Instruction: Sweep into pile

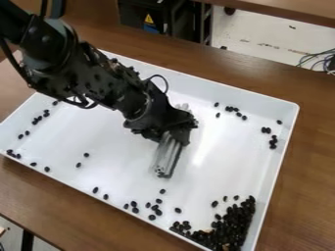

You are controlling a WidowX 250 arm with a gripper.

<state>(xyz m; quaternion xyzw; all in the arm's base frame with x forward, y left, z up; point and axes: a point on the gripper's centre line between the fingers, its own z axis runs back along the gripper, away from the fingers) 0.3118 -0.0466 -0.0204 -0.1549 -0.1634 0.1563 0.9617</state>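
A black gripper [173, 130] hangs over the middle of the white tray [118, 135], with a clear, ribbed sweeping tool [168, 156] at its end that slants down toward the tray floor. Dark beans form a dense pile [229, 225] in the tray's lower right corner. Loose beans [154, 208] lie along the near side, left of the pile. Other small groups sit by the left wall and near the right wall [274, 141]. How the fingers stand on the tool cannot be made out.
The tray's raised walls enclose the work area on a brown wooden table [307, 186]. Behind the table are a dark box [147, 17] and, at the right edge, some cables [317, 59].
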